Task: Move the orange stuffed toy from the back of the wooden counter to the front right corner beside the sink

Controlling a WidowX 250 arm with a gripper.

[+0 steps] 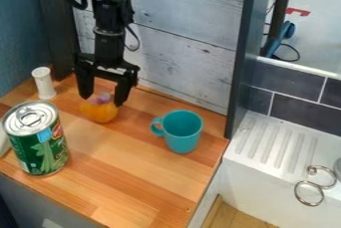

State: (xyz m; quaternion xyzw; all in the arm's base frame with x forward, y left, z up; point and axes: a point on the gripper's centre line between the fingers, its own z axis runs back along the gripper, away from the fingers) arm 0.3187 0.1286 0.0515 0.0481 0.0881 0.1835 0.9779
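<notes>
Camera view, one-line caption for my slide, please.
Open end effector at an orange object on a wooden counter, with can and teal mug nearby.

Soft, fairly bright light fell across the wooden surface (126, 172), with faint, diffuse shadows. Small glints brightened the can's metal lid (30, 118) and the curled metal piece (321, 187). The white sink (256, 184) looked pale and bright; the black arm (110, 40) stayed deeply dark.
</notes>
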